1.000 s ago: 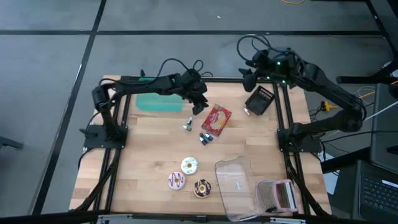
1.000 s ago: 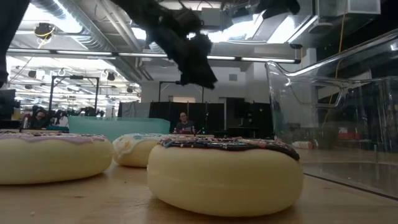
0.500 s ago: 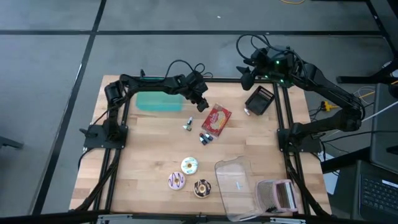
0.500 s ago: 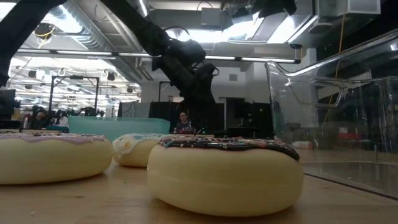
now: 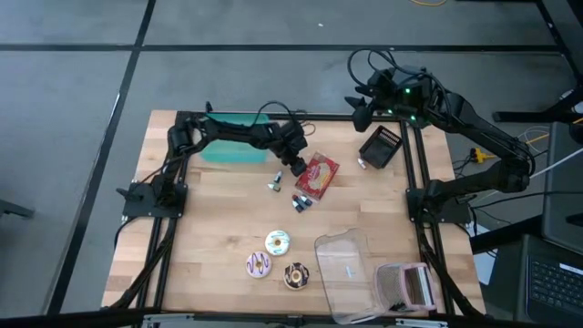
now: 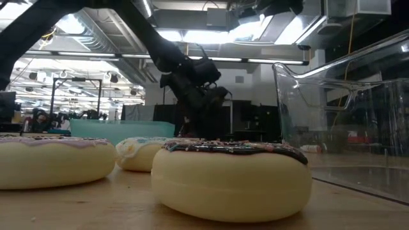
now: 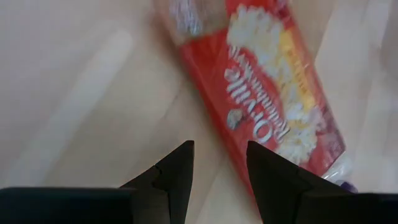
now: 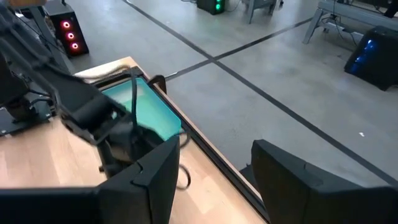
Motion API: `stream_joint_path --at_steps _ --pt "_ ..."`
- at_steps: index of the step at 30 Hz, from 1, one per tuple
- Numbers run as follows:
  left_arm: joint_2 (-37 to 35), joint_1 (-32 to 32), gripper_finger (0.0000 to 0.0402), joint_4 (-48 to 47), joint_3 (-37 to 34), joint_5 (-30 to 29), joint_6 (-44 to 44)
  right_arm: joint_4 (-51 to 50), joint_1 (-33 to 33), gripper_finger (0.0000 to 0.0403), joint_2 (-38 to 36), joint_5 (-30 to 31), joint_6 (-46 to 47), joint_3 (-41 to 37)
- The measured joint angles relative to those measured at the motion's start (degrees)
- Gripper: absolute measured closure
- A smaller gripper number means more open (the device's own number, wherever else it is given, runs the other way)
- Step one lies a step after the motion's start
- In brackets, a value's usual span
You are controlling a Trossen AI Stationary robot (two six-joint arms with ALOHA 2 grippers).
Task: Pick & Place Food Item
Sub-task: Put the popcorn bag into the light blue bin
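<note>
A red popcorn bag [image 5: 317, 175] lies flat on the wooden table, right of centre toward the far edge; it shows large in the left wrist view [image 7: 273, 99]. My left gripper [image 5: 296, 164] hangs low over the bag's left edge, open. In the left wrist view [image 7: 219, 174] one finger stands over bare wood and the other over the bag's edge. I see no touch. In the low view the left gripper [image 6: 198, 108] is a dark shape behind the donuts. My right gripper [image 5: 360, 114] waits open, high over the far right corner [image 8: 217, 186].
Three donuts [image 5: 278, 241] [image 5: 258, 265] [image 5: 296, 275] lie near the front edge beside a clear plastic container [image 5: 346, 273]. A teal bin [image 5: 232, 146] stands at the far left and a black tray [image 5: 380, 146] at the far right. Small items [image 5: 274, 185] [image 5: 301, 201] lie near the bag.
My left gripper has come down toward the table and a little toward the near edge, nearing the popcorn bag's left edge, and has rolled at the wrist. Its fingers have stayed open. The bag has not moved.
</note>
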Motion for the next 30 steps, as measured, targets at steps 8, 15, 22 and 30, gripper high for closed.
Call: stream_joint_path --at_steps 8,15,22,30 --pt "2.75 -2.11 0.0258 2.88 0.26 2.8 -3.19 1.36 0.0 0.0204 0.0 -0.01 0.03 0.0" --pt "3.88 -2.92 0.0258 10.28 -0.07 8.61 -11.89 1.36 0.0 0.0204 0.0 0.0 0.05 0.0" --pt "4.55 -3.01 0.0278 9.04 0.08 7.01 -11.52 1.53 0.0 0.0204 0.0 -0.02 0.09 0.0" --pt "6.14 -3.71 0.0387 10.2 0.2 5.59 -13.19 1.97 0.0 0.0204 0.0 -0.02 0.12 0.0"
